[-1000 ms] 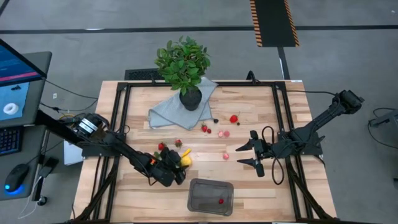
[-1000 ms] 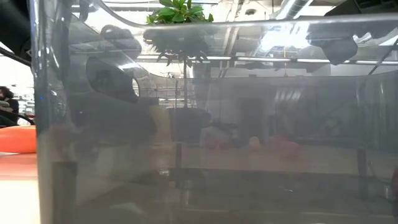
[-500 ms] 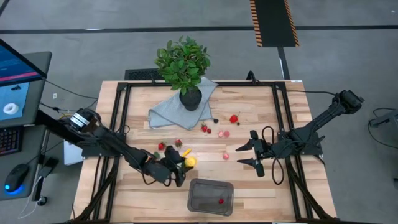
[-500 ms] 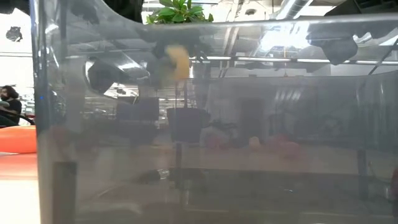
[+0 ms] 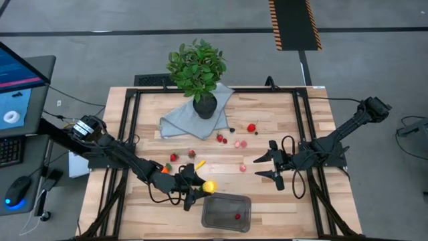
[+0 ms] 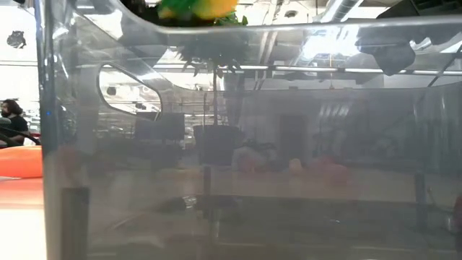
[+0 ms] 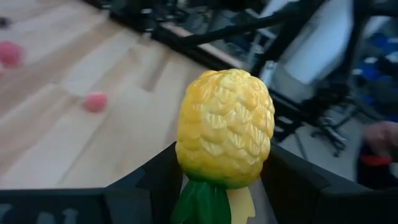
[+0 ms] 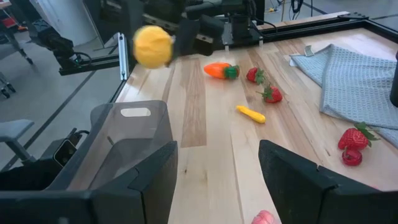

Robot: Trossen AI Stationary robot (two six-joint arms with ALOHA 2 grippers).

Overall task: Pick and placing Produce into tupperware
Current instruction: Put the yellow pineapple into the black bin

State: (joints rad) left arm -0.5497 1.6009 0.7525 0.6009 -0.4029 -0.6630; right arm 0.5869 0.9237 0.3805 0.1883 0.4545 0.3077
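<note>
My left gripper is shut on a yellow bumpy toy piece with a green end, held in the air just left of the tupperware's far left corner. In the low view the piece shows above the tub's rim. One red strawberry lies inside the tub. On the wood lie an orange carrot, a yellow banana and strawberries. My right gripper waits open at the table's right. My left gripper pinches the yellow piece between its two fingers, one finger on each side of its lower part, where the yellow meets the green end. The fingers reach in from the table's left, nearly level. The piece is lifted clear, its yellow end pointing away from the gripper.
A potted green plant stands on a blue-grey cloth at the far middle. More red and pink pieces lie around the table's middle. Black frame rails run along the table's sides. The near right stretch of wood is bare.
My left gripper has risen from the table with the yellow piece and gone toward the tupperware, tipping from pointing down to nearly level. The piece is now lifted clear, and the carrot that the arm hid lies in view.
</note>
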